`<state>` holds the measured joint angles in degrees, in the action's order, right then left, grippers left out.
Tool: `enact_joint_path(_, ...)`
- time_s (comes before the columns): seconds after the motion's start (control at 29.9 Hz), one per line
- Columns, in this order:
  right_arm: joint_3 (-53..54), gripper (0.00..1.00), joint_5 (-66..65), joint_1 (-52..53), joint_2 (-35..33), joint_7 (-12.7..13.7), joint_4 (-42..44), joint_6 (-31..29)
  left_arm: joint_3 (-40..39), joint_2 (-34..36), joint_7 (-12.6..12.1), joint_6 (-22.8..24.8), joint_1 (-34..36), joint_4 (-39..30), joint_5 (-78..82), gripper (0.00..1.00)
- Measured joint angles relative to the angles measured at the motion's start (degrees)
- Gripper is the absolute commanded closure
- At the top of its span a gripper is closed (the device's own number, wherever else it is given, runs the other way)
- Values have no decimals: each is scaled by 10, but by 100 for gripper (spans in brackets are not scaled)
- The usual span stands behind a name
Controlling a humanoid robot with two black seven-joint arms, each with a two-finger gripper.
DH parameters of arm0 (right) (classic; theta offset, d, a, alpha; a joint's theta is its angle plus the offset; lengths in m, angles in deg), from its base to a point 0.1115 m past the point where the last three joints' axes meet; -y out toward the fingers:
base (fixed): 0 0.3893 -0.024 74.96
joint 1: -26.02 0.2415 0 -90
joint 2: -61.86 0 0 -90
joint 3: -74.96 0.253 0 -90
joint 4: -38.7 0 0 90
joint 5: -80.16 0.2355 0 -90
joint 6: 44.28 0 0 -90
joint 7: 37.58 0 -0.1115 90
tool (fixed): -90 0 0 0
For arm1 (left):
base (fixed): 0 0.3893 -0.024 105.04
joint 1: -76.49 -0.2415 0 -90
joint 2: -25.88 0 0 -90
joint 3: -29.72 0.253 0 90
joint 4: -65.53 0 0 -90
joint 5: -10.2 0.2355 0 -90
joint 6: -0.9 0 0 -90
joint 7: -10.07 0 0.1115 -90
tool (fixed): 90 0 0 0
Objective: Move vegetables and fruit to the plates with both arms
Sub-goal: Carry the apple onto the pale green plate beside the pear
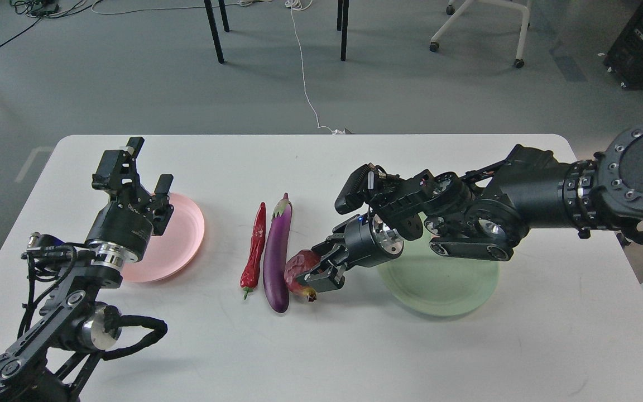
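Fingers (321,267) of the right gripper (313,274) close around a reddish round fruit (301,266) mid-table, touching the eggplant (276,254) — rigid, probably light, best held across its middle. Near the table's right edge lies the green plate (450,285). Left gripper (143,170) hovers spread and empty above the pink plate (179,240); the chili (254,248) lies beside the eggplant.

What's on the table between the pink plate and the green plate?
In the head view: the red chili, the purple eggplant, and a fruit at the right gripper.

White table (466,346); grey floor (132,72) with white cable (303,78) beyond.
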<state>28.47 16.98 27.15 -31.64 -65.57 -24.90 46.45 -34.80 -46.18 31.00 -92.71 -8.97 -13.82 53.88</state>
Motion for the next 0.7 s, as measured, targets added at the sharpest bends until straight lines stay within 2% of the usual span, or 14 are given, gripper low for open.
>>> enact_joint_path(0.2, -1, 55, -103, 46, -122, 0, -42, -3, 1, 1, 0, 1, -2, 0, 0, 2)
enact_joint_path(0.37, -13, 49, -157, 45, -203, 0, -77, -4, 1, 3, -1, 1, -3, 0, 0, 2)
enact_joint_path(0.4, -17, 47, -160, 43, -216, 0, -90, -4, 1, 4, -1, 1, -3, 0, 0, 2)
enact_joint_path(0.43, -19, 40, -161, 42, -227, 0, -100, -4, 1, 5, -2, 1, -3, -1, 0, 2)
enact_joint_path(0.5, -22, 2, -162, 40, -247, 0, -117, -4, 1, 6, -2, 1, -3, -3, 0, 2)
enact_joint_path(0.7, -15, 2, -160, 28, -278, 0, -122, -4, 1, 8, -2, 1, -2, -4, 0, 2)
